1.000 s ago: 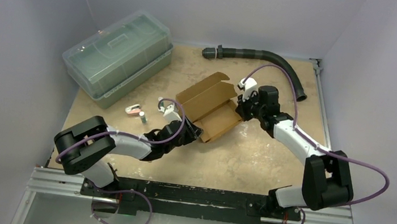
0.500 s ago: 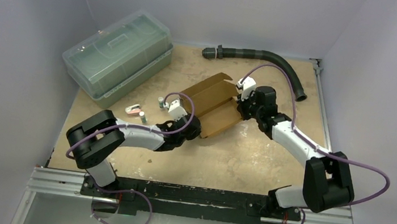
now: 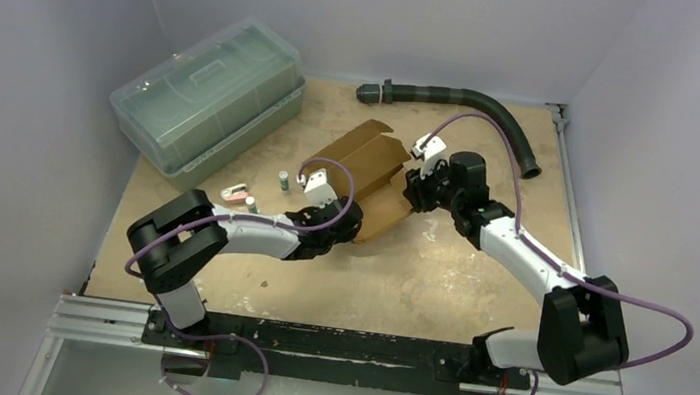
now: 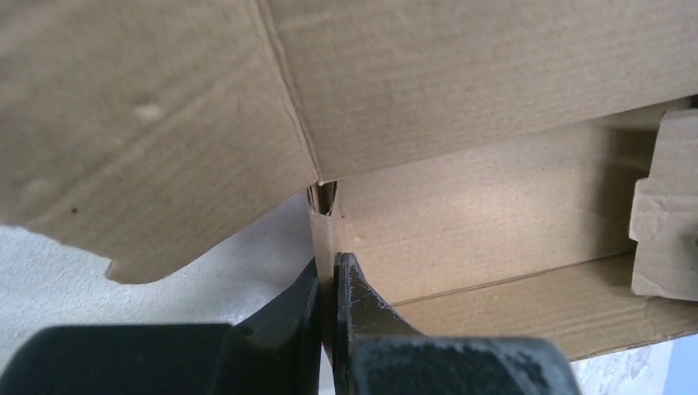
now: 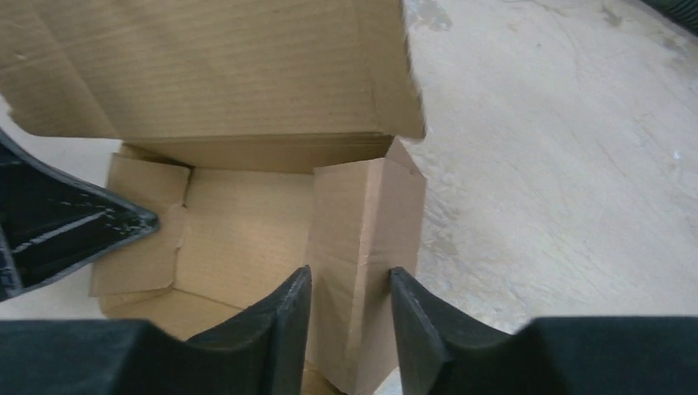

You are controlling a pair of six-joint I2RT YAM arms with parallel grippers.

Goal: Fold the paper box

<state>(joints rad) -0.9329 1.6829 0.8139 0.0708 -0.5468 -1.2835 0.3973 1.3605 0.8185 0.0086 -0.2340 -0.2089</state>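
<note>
1. Locate the paper box (image 3: pixel 368 182). It lies open near the table centre, with the clear lidded bin (image 3: pixel 207 99) at its 10 o'clock and the black corrugated hose (image 3: pixel 464 101) at its 1 o'clock. Its lid panel stands raised on the 11 o'clock side.

2. Check the left gripper (image 4: pixel 328 276). Over the last 1 second it has advanced to the box's 7 o'clock corner and closed. Its wrist view shows both fingers pressed together on the thin edge of a side wall.

3. Check the right gripper (image 5: pixel 350 284), at the box's 3 o'clock end. It was clamped a moment ago. Its jaws now stand apart with the end flap (image 5: pixel 362 222) between them. You cannot tell whether the fingers touch that flap.

4. Read the change as a handover: the left arm now anchors the box, and the right arm looks free to take a new position for the next fold. The lid is not yet closed.

5. Expect the pinched wall to buckle if the right arm pushes hard against it.
</note>
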